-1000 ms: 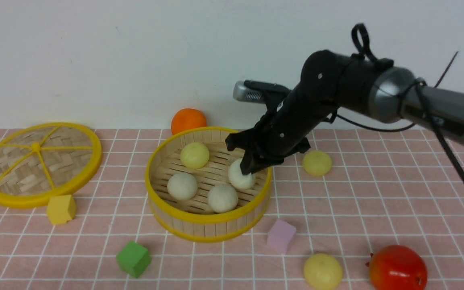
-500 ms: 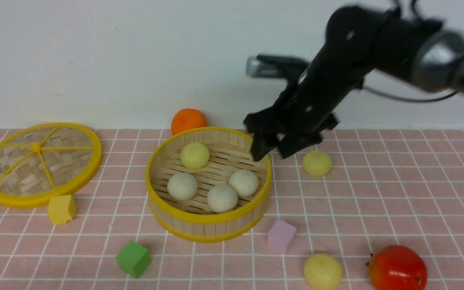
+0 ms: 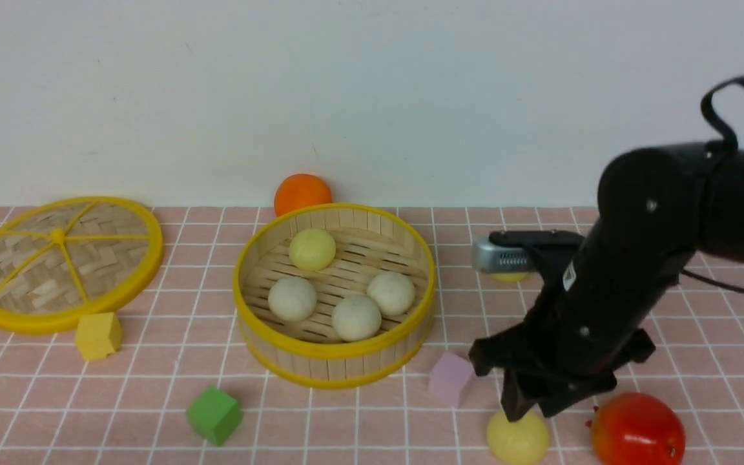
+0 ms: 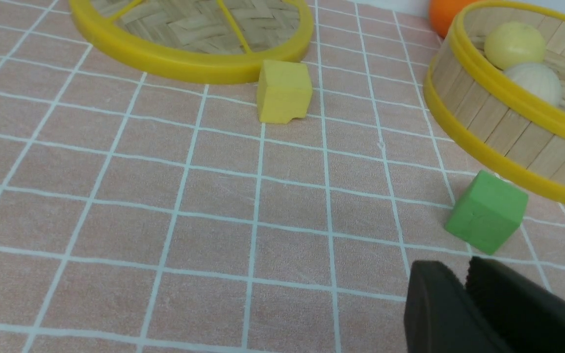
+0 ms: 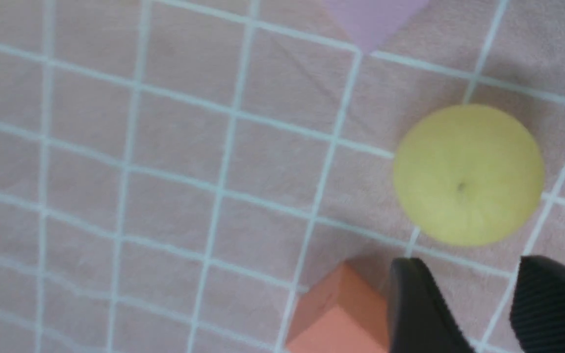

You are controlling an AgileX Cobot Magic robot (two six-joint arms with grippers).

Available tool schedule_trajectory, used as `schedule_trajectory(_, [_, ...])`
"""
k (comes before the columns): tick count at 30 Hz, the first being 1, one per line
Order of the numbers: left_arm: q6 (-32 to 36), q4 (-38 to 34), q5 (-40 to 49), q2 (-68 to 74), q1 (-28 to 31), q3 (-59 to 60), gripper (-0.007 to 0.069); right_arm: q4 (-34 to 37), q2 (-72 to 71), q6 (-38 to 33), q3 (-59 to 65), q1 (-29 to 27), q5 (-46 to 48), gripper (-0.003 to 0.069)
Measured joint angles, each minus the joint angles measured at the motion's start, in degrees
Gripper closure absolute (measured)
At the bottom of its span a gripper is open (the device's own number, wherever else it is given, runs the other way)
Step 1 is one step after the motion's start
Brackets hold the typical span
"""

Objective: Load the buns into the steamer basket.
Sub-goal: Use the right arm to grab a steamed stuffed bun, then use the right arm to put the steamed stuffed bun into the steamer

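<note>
Fingers spread and empty, the right gripper (image 3: 527, 403) hangs close over a pale yellow bun (image 3: 518, 440) near the desk's (image 3: 120, 400) front edge. Four buns (image 3: 356, 317) lie in the steamer basket (image 3: 333, 352). On the left gripper (image 4: 464, 294), the fingers sit slightly apart, holding nothing.

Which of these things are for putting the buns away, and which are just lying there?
For the job: steamer basket; yellow bun inside; three white buns inside; near yellow bun; far yellow bun, mostly hidden.
Just lying about: orange; red fruit; woven lid; yellow cube; green cube; lilac cube; salmon cube.
</note>
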Motion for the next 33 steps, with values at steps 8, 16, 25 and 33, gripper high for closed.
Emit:
schedule_trajectory(8, [0.0, 0.0, 0.0, 0.0, 0.0, 0.0, 0.0477, -2.9, 5.8, 0.3, 0.4, 0.0, -4.9, 0.0340])
schedule_trajectory(16, [0.0, 0.0, 0.0, 0.0, 0.0, 0.0, 0.0471, -5.4, 7.8, 1.5, 0.4, 0.0, -6.1, 0.0382])
schedule_trajectory(25, [0.0, 0.0, 0.0, 0.0, 0.0, 0.0, 0.0471, -5.6, 7.8, 0.9, -3.3, 0.0, -1.4, 0.0643])
schedule_trajectory(33, [0.0, 0.1, 0.0, 0.0, 0.0, 0.0, 0.0471, -8.8, 7.6, -2.1, -27.5, -0.9, 2.2, 0.0643])
